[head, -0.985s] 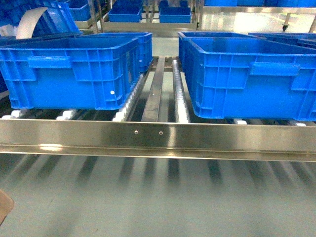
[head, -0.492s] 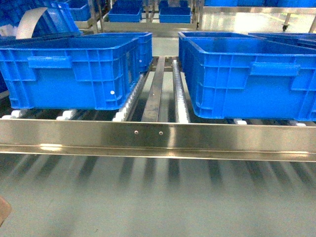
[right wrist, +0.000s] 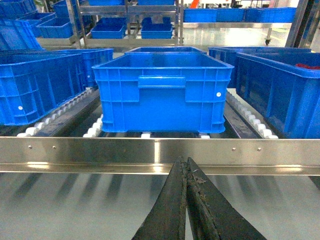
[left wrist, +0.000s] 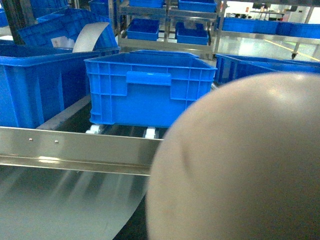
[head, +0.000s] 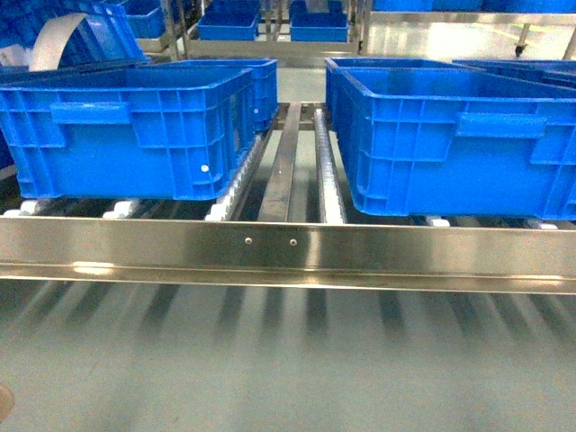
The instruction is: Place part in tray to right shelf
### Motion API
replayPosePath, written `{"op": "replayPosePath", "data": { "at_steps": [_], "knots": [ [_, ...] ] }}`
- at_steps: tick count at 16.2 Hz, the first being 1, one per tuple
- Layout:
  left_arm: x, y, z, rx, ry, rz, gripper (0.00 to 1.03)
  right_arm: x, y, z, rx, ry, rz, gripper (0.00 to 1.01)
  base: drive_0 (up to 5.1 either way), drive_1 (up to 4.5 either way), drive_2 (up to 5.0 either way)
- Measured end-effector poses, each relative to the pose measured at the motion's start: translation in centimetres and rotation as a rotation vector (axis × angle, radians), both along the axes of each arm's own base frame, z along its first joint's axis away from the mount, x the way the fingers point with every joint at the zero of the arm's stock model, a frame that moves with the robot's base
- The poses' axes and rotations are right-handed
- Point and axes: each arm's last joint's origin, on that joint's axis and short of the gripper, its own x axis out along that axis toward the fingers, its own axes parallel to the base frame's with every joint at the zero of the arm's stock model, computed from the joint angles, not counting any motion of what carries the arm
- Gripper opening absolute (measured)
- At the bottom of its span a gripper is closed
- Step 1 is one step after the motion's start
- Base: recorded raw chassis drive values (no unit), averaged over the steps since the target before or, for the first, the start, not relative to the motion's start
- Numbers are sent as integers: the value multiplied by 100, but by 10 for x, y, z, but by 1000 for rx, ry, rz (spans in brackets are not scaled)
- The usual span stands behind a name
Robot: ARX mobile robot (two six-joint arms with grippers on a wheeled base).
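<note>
The tray (left wrist: 240, 160) is a blurred pale beige mass right against the left wrist camera, filling the lower right of that view. It sits where my left jaws are and hides them; it rides in that gripper. Only a beige sliver of the tray (head: 4, 405) shows in the head view's bottom-left corner. The part is out of view. The right shelf (head: 288, 254) shows its shiny front rail across the head view. My right gripper (right wrist: 186, 161) hangs just short of that rail (right wrist: 100, 152), dark fingers (right wrist: 172, 205) pressed together with nothing between them.
Two large blue crates (head: 135, 130) (head: 459, 139) stand on the white roller tracks (head: 328, 175), either side of the metal centre divider (head: 281, 162). More blue crates and racks (head: 270, 22) fill the background. A smooth grey surface (head: 288, 360) lies before the rail.
The beige tray edge in the head view's bottom-left corner has slid down and left, shrinking to a sliver. The crates and shelf have not moved.
</note>
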Motion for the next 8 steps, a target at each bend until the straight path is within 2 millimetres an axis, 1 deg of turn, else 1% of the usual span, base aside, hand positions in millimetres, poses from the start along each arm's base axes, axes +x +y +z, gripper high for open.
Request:
{"op": "replayPosePath", "data": {
  "at_steps": [1,2,8],
  "knots": [
    [0,0,0,0,0,0,12,0,0,0,0,0,0,2,0,0,0],
    [0,0,0,0,-1,0,12,0,0,0,0,0,0,7,0,0,0],
    [0,0,0,0,-1,0,12,0,0,0,0,0,0,78,0,0,0]
  ]
}}
